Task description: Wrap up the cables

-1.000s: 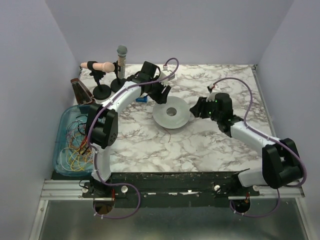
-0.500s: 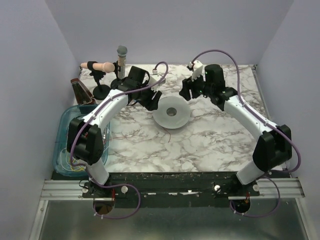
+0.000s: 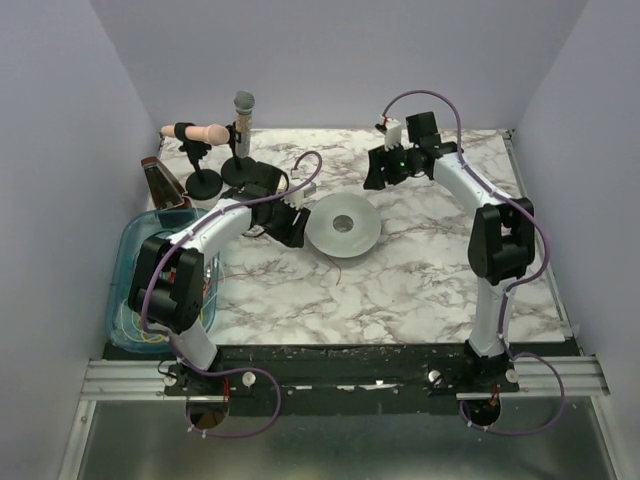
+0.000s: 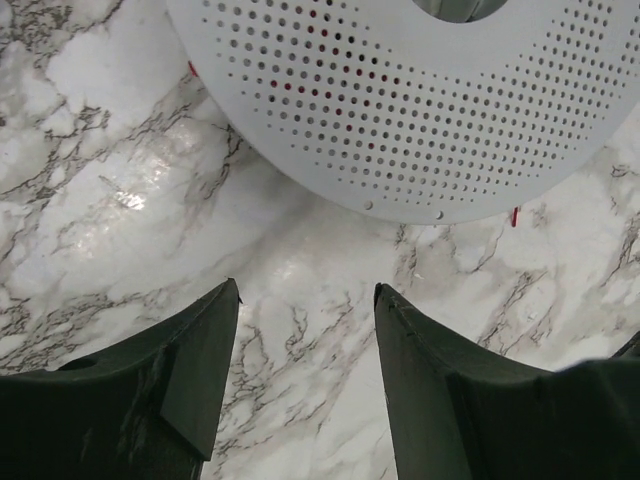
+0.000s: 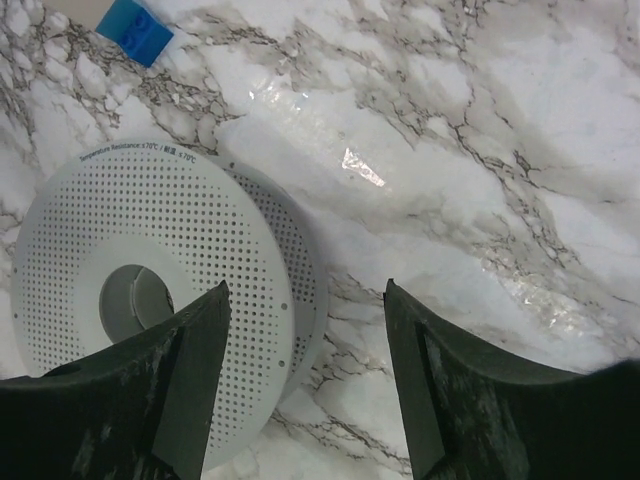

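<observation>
A dark red cable lies under the pale grey spool [image 3: 343,225]. Its thin tail [image 3: 338,268] trails out at the near side, and red bits [image 4: 515,215] show at the spool's rim [image 4: 400,120] in the left wrist view. More cables [image 3: 137,330], yellow and other colours, lie in the blue bin [image 3: 125,262] at the left. My left gripper [image 3: 293,226] is open and empty just left of the spool, low over the table [image 4: 305,290]. My right gripper [image 3: 377,170] is open and empty behind the spool to its right [image 5: 305,290], above the spool [image 5: 150,290].
Two microphones on black stands [image 3: 241,112] [image 3: 197,133] and a brown wedge-shaped object [image 3: 158,180] stand at the back left. A small blue block [image 5: 135,32] lies on the marble beyond the spool. Walls close in the table on three sides.
My right arm swung from the right of the spool to behind it. My left gripper drew back and down to the spool's left edge. The spool has not moved.
</observation>
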Action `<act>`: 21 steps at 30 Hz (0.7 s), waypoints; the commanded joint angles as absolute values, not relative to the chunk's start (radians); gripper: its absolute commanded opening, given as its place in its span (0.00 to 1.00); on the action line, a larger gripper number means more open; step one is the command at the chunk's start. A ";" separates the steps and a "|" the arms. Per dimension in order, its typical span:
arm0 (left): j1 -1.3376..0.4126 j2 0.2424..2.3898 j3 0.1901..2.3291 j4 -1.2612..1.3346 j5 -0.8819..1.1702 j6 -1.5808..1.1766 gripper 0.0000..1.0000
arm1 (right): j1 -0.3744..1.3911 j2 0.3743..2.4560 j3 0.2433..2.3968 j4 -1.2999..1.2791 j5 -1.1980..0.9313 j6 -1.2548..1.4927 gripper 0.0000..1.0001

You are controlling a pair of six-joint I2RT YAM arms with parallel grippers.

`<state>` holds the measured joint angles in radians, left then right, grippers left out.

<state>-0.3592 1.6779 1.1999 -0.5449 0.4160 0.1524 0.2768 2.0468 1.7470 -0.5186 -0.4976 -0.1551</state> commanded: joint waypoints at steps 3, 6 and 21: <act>-0.388 1.699 1.175 -0.486 0.427 0.158 0.63 | 0.275 2.092 1.698 -0.519 -0.604 -0.123 0.68; -0.390 1.750 1.216 -0.472 0.417 0.149 0.63 | 0.272 2.069 1.612 -0.465 -0.585 -0.097 0.67; -0.437 2.052 1.623 -0.575 0.403 0.118 0.63 | 0.282 1.698 1.073 -0.285 -0.355 0.158 0.63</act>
